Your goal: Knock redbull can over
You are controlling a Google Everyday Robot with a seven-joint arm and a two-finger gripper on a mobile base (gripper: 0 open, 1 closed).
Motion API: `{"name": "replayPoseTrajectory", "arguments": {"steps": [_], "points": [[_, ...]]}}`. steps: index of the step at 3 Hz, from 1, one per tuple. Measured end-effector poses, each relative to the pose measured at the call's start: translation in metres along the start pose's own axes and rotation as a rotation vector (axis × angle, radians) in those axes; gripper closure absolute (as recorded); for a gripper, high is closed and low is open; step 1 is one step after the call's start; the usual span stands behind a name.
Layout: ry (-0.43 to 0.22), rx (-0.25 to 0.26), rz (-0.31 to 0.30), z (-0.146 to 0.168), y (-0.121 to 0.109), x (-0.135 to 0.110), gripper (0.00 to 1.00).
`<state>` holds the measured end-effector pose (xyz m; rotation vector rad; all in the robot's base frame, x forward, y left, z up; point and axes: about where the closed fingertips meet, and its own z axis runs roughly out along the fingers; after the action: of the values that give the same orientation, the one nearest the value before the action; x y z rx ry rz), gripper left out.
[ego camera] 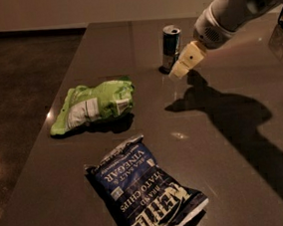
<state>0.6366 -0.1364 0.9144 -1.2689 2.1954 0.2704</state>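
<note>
Dark brown glossy table, one, under everything. Counted on it: one redbull can, two chip bags, one dark object at right edge, four items total.

Redbull can upright, blue-and-silver, silver top rim, toward far part of table. No writing legible on it.

One gripper, cream-coloured, just right of can and slightly nearer camera, tip well above table. Very close to can; touching or small gap, hard to call. Apart or together: not discernible from this angle.

One white arm slanting up and right from gripper, away from can, cut off at top right corner.

Bag one: green bag, crumpled, lying flat, left of can and nearer camera, well apart from it. White label panel, print too small to read.

Bag two: blue bag, lying flat, farthest from can, nearest camera, past green bag. White lettering upside down to camera: "KETTLE BRAND", "POTATO CHIPS", "SEA SALT & VINEGAR". Bags near each other, not touching.

One dark arm shadow on tabletop, right of can and nearer camera. Dark floor left of can, past table edge.
</note>
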Motion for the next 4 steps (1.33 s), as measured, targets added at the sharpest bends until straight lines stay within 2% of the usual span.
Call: {"name": "replayPoseTrajectory", "arguments": {"steps": [1, 3, 4], "points": [[-0.06, 0.051, 0.07, 0.008, -0.02, -0.006, 0.0], [-0.156, 0.145, 0.161, 0.024, -0.05, -0.03, 0.0], [-0.183, 0.162, 0.201, 0.035, -0.058, -0.04, 0.0]]}}
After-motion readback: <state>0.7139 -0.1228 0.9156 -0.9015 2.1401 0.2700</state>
